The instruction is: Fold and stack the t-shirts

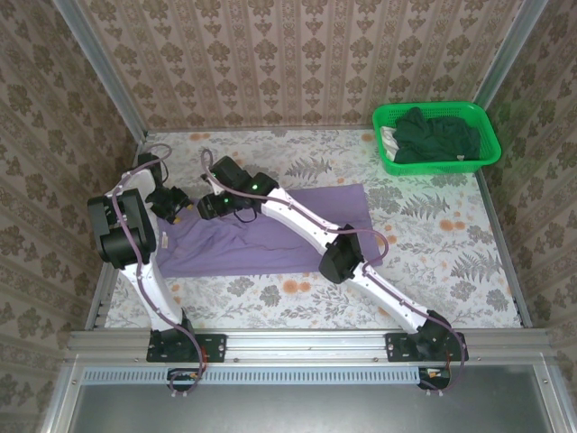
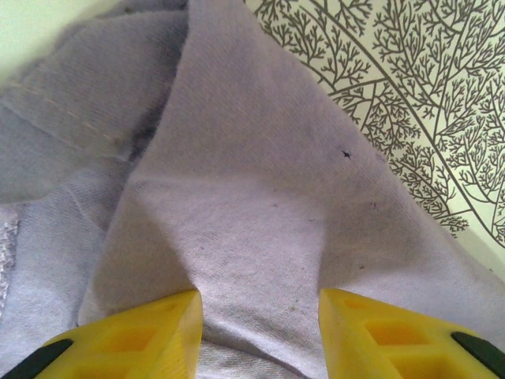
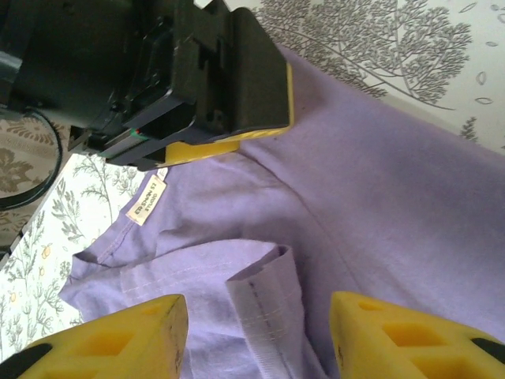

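A lavender t-shirt (image 1: 234, 248) lies spread across the middle left of the table, its neck label (image 3: 144, 204) showing. My left gripper (image 1: 173, 206) is at the shirt's left end. In the left wrist view it (image 2: 260, 304) is open, its yellow fingertips pressed down on the lavender cloth (image 2: 252, 181), which rises in a soft ridge between them. My right gripper (image 1: 209, 206) hovers just beside it, open (image 3: 259, 308), its fingers on either side of a turned-over sleeve hem (image 3: 264, 300). The left gripper's yellow finger (image 3: 237, 144) rests on the cloth just beyond. Dark green t-shirts (image 1: 433, 135) lie bunched in a basket.
The bright green plastic basket (image 1: 491, 149) stands at the back right corner. The right arm's links cross over the lavender shirt diagonally. Patterned walls close in the table on three sides; bare floral tablecloth (image 1: 433, 244) lies to the right of the shirt.
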